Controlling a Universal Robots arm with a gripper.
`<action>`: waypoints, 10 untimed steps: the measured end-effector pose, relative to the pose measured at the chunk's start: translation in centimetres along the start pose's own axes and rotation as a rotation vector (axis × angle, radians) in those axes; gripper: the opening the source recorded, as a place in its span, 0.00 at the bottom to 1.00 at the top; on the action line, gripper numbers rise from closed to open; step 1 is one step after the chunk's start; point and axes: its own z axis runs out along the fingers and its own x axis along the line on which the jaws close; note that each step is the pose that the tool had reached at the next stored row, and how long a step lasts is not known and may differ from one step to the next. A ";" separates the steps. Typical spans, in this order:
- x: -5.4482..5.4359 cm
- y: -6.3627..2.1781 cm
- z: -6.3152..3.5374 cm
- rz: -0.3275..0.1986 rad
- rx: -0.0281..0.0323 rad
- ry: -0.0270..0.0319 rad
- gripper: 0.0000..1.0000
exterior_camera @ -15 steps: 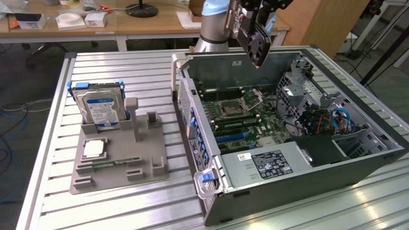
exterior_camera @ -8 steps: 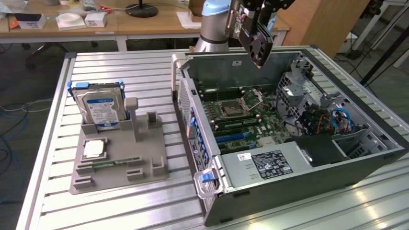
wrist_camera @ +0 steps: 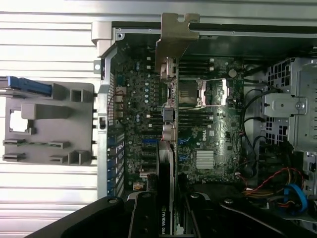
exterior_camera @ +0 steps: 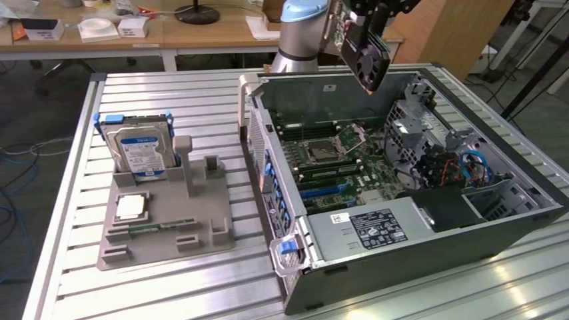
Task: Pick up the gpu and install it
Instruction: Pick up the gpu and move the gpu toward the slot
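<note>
1. The gripper (exterior_camera: 378,13) and the arm (exterior_camera: 298,33) are cut off by the exterior view's upper edge.
2. In the wrist view, the gpu (wrist_camera: 174,49) covers the board strip under it, and its end between the fingers (wrist_camera: 146,218) runs out of frame.
3. Label print on the drive (exterior_camera: 140,150) and the power supply (exterior_camera: 378,227) is too small to read.
4. The case (exterior_camera: 534,200) ends just inside the exterior view's right edge.

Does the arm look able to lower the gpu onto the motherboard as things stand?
Likely yes: the gripper holds the gpu above the open case, and nothing covers the motherboard beneath.
</note>
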 end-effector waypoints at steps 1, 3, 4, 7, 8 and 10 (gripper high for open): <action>-0.1 0.00 0.00 -0.001 0.0000 0.0000 0.26; -0.4 0.00 0.00 -0.002 0.0001 0.0001 0.26; -0.5 0.00 0.00 -0.003 0.0001 0.0001 0.26; -0.8 0.01 0.00 -0.005 0.0001 0.0002 0.26; -0.9 0.01 0.00 -0.005 0.0001 0.0002 0.26; -1.1 0.01 0.00 -0.007 0.0001 0.0003 0.26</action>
